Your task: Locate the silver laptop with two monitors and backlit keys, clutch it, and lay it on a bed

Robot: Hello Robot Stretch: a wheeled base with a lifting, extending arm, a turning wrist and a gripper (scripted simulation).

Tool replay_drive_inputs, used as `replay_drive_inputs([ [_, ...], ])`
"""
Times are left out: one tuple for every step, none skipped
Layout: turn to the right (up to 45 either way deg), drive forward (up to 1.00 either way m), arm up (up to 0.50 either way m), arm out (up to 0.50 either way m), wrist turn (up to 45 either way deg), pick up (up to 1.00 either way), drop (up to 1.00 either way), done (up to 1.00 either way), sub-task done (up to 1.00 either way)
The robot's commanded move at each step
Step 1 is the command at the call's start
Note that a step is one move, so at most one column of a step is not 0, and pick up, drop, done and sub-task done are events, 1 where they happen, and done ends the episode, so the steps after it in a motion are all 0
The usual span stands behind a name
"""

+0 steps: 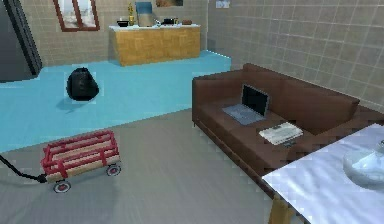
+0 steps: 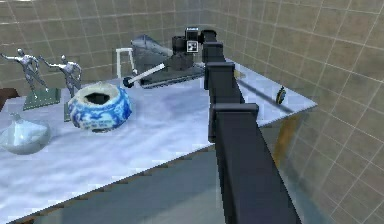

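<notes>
**Forward view.** The white-topped table [image 1: 312,186] occupies the lower right corner. Just beyond its far edge stands a brown sofa [image 1: 305,98]. The laptop [image 1: 248,105] rests on the sofa seat with its lid raised. A pale stack of papers [image 1: 281,132] lies beside it on the same seat, on the side nearer the table. Well apart from the table, a red wagon [image 1: 82,157] stands on the grey floor. Farther from the table again, a black bag [image 1: 82,84] sits on the blue floor.

**Arm side view.** The arm [image 2: 238,125] reaches out across the table [image 2: 150,150]. The end effector [image 2: 150,73] is over the table's far part, near a grey tapering object [image 2: 150,47] lying there. It cannot be told whether the end effector holds anything, nor how its fingers are set. Toward the table's left end are a blue-and-white bowl [image 2: 100,106], two silver figurines [image 2: 48,75] and a clear glass vessel [image 2: 22,135]. A small dark object [image 2: 281,95] stands near the table's right corner.
</notes>
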Motion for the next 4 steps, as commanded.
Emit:
replay_drive_inputs([
  [0.0, 0.00, 0.00, 0.00, -45.0, 0.00, 0.00, 0.00, 0.00],
  [0.0, 0.00, 0.00, 0.00, -27.0, 0.00, 0.00, 0.00, 0.00],
  [0.0, 0.00, 0.00, -0.48, 0.0, 0.00, 0.00, 0.00, 0.00],
  [-45.0, 0.00, 0.00, 0.00, 0.0, 0.00, 0.00, 0.00, 0.00],
])
